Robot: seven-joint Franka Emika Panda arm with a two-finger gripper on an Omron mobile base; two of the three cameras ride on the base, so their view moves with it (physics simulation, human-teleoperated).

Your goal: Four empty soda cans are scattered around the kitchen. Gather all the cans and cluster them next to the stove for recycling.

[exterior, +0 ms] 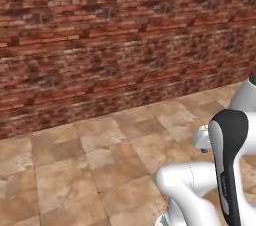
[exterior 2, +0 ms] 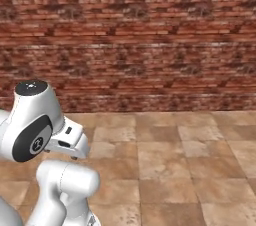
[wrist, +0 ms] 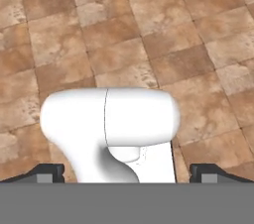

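Red brick wall [exterior: 110, 45] backs a tan tiled floor [exterior 2: 190, 170]; the folded arm [exterior: 227, 165] points its hand [wrist: 127, 172] at the tiles, fingertips [wrist: 49, 172] spread wide, holding nothing.

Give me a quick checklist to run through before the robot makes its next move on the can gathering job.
1. Gripper open: ok, the two finger tips stand far apart at the bottom of the hand view.
2. Gripper free of any load: ok, nothing sits between the finger tips.
3. A soda can within sight: not ok, the views show the brick wall and the tiled floor.
4. Stove within sight: not ok, same reason.
5. Floor ahead free of obstacles: ok as far as the wall.
6. Which way to drive for the counters: cannot tell from these views.
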